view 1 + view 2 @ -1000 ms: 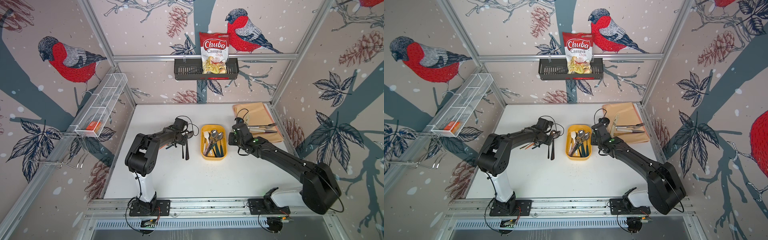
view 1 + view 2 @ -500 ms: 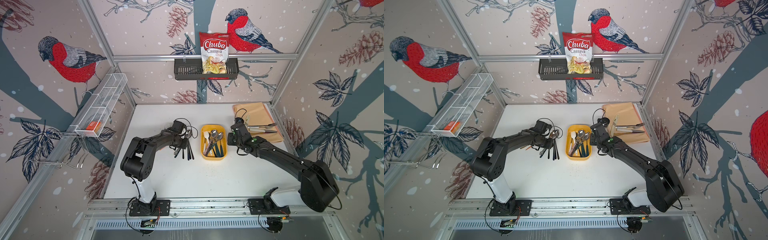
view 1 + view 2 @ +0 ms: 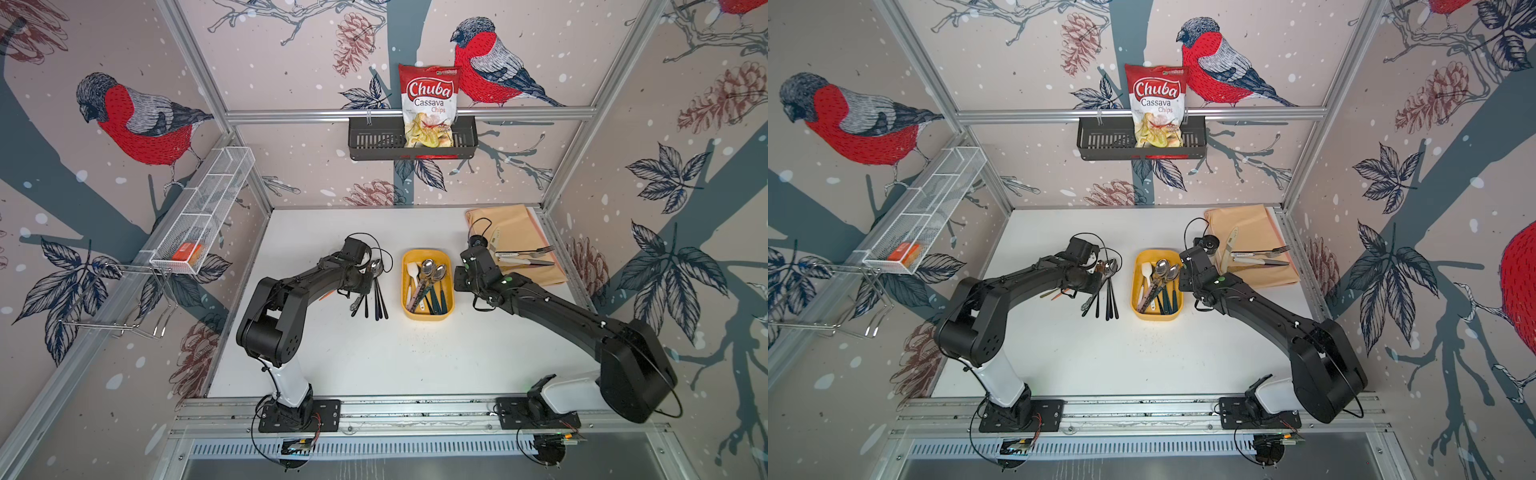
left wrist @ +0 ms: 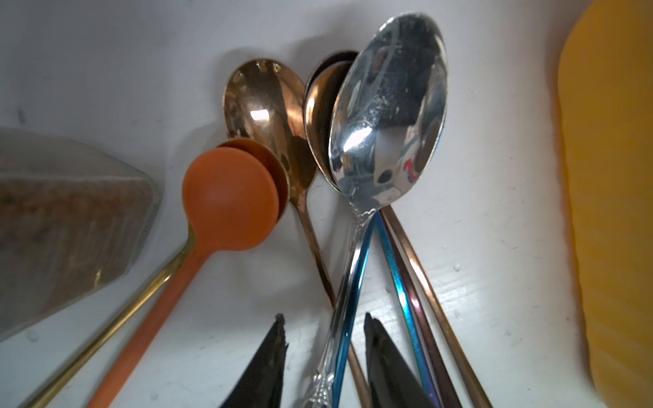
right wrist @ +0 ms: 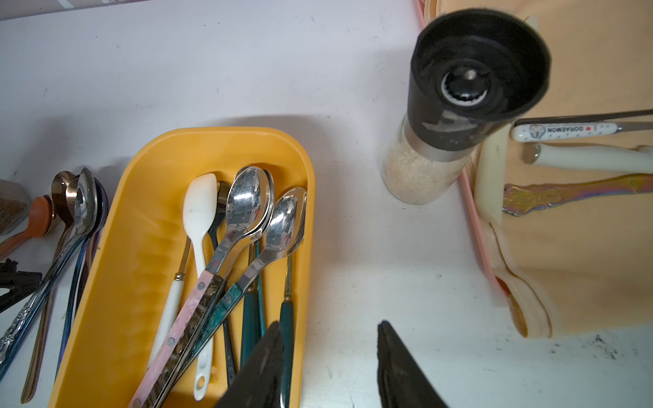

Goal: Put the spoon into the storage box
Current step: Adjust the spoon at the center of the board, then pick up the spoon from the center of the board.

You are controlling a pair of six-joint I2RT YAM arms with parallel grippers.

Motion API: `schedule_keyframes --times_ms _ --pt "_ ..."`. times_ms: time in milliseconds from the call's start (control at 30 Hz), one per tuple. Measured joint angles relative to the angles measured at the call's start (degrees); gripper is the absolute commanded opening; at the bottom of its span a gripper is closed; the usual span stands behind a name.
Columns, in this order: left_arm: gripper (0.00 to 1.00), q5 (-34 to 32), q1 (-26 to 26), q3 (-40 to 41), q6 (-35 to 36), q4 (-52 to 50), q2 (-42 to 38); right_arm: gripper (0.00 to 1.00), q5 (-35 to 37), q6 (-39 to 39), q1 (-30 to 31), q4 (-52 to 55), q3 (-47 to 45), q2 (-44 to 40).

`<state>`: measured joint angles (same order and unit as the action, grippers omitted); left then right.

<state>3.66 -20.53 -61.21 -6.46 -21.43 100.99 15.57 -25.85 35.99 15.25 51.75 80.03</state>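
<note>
Several spoons lie in a fan on the white table left of the yellow storage box (image 3: pixel 428 316) (image 3: pixel 1156 318). On top of them is a silver spoon (image 4: pixel 388 116) (image 3: pixel 375 268) with an ornate handle. My left gripper (image 4: pixel 324 315) is open and low over the pile. Its two fingers straddle that handle, with a gap on each side. The box (image 5: pixel 116 282) holds several spoons with white, pink and green handles. My right gripper (image 5: pixel 330 323) is open and empty over the box's right wall, one finger above the box and one above the bare table.
An orange silicone spoon (image 4: pixel 229 197), copper-coloured spoons and a glass jar (image 4: pixel 63 226) lie beside the silver one. A salt grinder (image 5: pixel 459 106) stands by a beige cloth (image 3: pixel 519 232) holding forks and knives. A black wall basket (image 3: pixel 370 141) and a white mesh basket (image 3: pixel 203 216) hang on the walls.
My left gripper has risen slightly over the spoon pile and its jaws have narrowed around the silver spoon's handle. The spoons have fanned out slightly. The right arm has hardly moved.
</note>
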Motion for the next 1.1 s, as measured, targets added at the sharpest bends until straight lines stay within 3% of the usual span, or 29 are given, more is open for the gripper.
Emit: schedule_keyframes --times_ms 600,1100 --pt "0.32 -2.5 0.0 0.7 0.9 -0.5 1.0 0.45 0.0 0.0 0.1 0.0 0.0 0.0" --pt "0.2 -2.5 0.0 1.3 1.4 0.3 2.0 0.45 0.0 0.0 0.1 -0.2 0.0 0.4"
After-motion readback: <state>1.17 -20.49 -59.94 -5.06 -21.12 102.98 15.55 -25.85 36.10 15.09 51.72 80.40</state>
